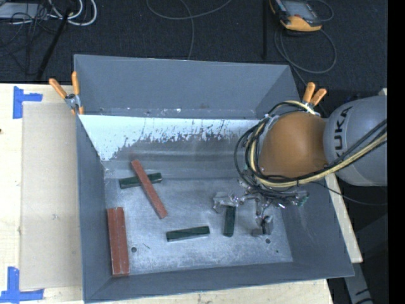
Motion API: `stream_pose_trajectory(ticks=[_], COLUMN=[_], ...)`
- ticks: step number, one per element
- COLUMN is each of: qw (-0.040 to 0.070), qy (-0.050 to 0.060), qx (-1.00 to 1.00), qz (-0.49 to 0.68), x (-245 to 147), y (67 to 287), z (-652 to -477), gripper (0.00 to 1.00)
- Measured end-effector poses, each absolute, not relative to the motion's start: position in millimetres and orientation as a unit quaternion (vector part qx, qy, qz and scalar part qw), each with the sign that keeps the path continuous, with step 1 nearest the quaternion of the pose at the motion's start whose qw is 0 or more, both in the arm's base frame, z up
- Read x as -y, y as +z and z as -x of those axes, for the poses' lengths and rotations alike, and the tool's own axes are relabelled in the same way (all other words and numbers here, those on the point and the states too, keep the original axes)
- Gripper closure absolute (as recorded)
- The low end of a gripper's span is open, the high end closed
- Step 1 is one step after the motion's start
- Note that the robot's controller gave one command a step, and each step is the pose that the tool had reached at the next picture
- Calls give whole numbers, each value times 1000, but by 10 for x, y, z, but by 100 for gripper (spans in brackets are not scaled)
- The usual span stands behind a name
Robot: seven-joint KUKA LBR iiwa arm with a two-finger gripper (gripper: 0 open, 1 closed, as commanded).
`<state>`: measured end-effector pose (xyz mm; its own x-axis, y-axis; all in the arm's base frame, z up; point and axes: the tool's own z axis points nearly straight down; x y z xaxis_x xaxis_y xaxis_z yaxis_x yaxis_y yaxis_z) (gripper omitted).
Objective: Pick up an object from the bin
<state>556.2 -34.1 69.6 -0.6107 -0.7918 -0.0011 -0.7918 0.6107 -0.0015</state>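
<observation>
Risk here: hand [244,214], fingers spread apart, could nudge the short green block [229,221] sideways instead of clamping it.

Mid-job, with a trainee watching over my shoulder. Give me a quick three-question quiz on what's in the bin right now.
1. How many dark green bars lie in the bin?
2. True or false: the wide brown block lies at the right side of the bin, under the gripper.
3. Which thing lies nearest the gripper?
A. the wide brown block
B. one of the dark green bars
C. the thin brown stick

Key
1. Three.
2. False: it lies by the left wall, far from the gripper.
3. B.
</observation>
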Motion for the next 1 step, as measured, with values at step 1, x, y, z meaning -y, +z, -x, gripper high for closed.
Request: stream_pose_trajectory(ticks=[1], qw=[0], qy=[1], qx=[-898], qz=[440], x=[330], y=[696], z=[-5557], gripper=[100])
